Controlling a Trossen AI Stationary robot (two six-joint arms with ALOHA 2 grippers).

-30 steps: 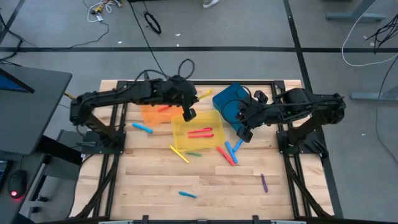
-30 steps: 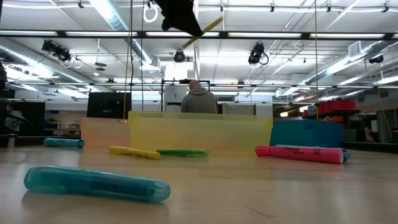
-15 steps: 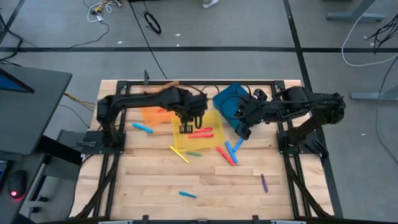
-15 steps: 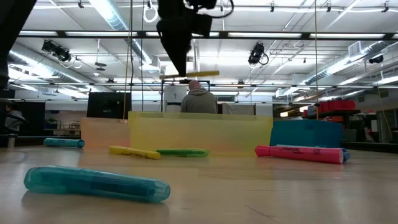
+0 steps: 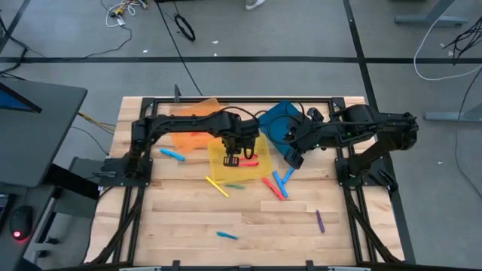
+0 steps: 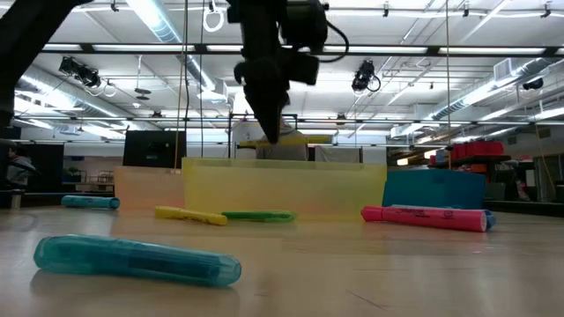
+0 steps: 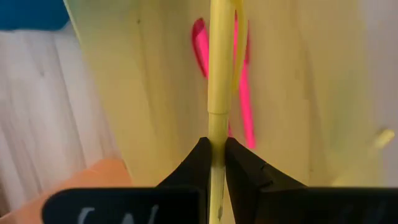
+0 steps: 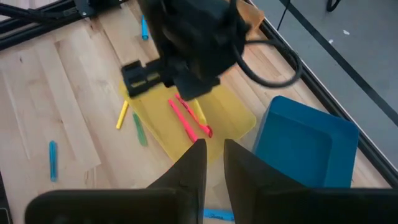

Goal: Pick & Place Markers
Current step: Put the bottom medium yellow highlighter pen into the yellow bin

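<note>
Since a second ago the left gripper (image 5: 232, 160) has come down over the yellow bin (image 5: 218, 155), clamped on a yellow marker (image 7: 217, 81).

Marker's long axis lies level, crosswise to its fingers, bin directly below holding two pink markers (image 5: 242, 160). Right gripper (image 5: 294, 161), near-closed and empty, hangs by the blue bin (image 5: 273, 120). Three bins in all.

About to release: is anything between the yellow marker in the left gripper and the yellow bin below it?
Nothing visible. The left gripper holds the yellow marker over the yellow bin; only pink markers lie inside.
</note>
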